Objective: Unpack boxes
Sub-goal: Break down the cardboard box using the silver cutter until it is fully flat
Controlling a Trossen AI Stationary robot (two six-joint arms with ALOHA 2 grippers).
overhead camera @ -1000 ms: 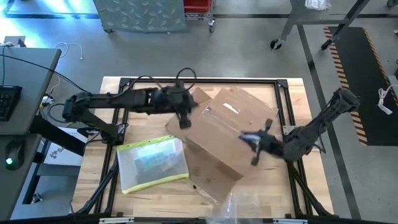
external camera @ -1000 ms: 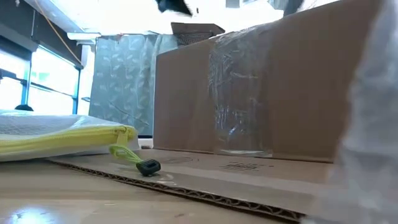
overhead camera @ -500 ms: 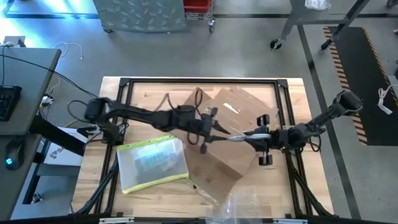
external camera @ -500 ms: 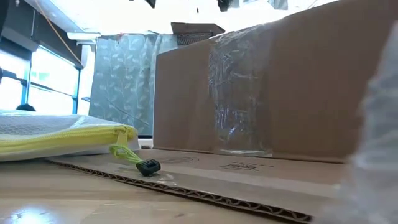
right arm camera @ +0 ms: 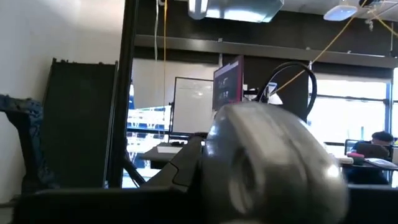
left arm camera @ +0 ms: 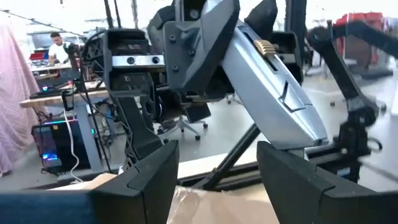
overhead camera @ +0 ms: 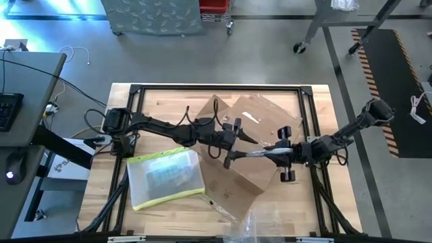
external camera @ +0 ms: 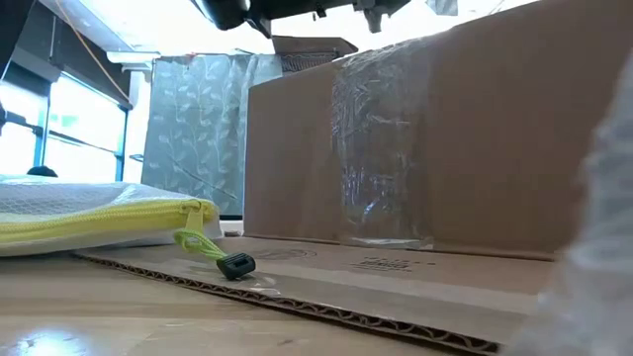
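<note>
One brown corrugated carton (overhead camera: 253, 145), taped, flaps open, frame centre on bench (overhead camera: 155, 98) | left gripper (overhead camera: 234, 140) fingers spread above it | right gripper (overhead camera: 264, 152) fingers pinching a silver tool (overhead camera: 251, 152).

The wooden table (overhead camera: 155, 94) at frame centre carries the cardboard box (overhead camera: 253, 158), a yellow-edged clear sleeve (overhead camera: 164, 177) lower left, and crinkly film (overhead camera: 260, 226) at bottom.

From my remote station, overhead light falls evenly on the table (overhead camera: 155, 101), with blue glare far left. At table height, bright windows wash out the background, clear tape (external camera: 381, 148) glints, and crinkly film (external camera: 598, 198) blurs near right.
</note>
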